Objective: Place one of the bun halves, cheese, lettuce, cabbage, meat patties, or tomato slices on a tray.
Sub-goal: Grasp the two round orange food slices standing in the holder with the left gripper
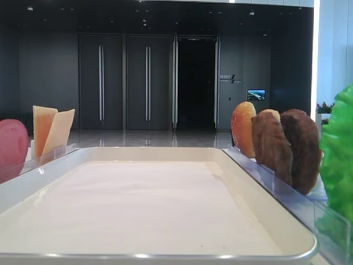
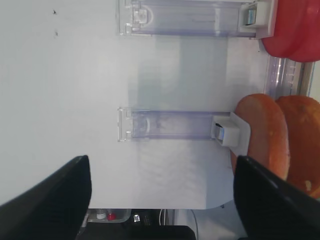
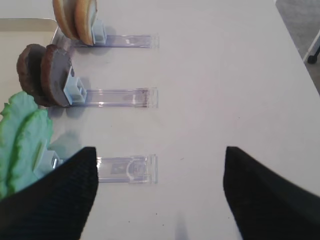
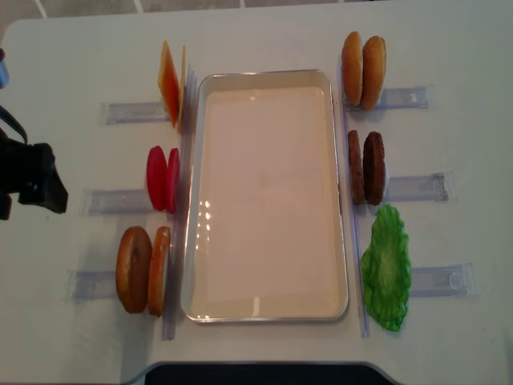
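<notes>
The cream-white tray lies mid-table with only its liner in it. Standing in clear racks on its right are the bun halves, the meat patties and the lettuce. On its left stand the cheese and the tomato slices. Cabbage is out of view. My right gripper hovers open over bare table beside the lettuce rack, nothing between its fingers. My left gripper is open and holds nothing, near the table edge; its arm shows at the far left.
Two glossy orange domed bun pieces stand in a clear rack left of the tray's near end. Clear rack rails stick outward on both sides. The table edge lies just past the left fingers.
</notes>
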Motion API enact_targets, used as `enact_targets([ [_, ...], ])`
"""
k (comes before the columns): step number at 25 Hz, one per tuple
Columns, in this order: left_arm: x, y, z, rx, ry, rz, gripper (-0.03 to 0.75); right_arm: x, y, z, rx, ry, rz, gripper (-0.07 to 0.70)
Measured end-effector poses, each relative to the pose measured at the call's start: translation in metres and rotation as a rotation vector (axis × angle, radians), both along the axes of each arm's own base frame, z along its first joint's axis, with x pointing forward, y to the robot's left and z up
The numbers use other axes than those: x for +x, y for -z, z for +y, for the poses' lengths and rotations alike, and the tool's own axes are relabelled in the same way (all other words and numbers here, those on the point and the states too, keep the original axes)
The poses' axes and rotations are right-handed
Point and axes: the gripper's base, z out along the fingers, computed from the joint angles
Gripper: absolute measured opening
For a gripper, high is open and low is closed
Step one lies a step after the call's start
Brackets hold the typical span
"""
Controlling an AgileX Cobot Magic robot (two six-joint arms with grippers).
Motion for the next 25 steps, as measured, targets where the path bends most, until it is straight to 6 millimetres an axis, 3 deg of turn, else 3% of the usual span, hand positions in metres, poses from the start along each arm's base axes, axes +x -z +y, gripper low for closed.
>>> enact_targets([
  [7,0.001,-0.001,-0.008,0.026,-0.013,-0.001,0.692,0.0,0.0,0.0,0.0,0.0,0.0,0.527],
  [21,-0.011,0.009,-0.112,0.013,0.099,0.026,0.692,0.0,0.0,0.0,0.0,0.0,0.001,0.527],
  [25,-0.015,0.022,-0.141,0.025,0.126,0.072,0.692,0.0,0.0,0.0,0.0,0.0,0.001,0.527],
])
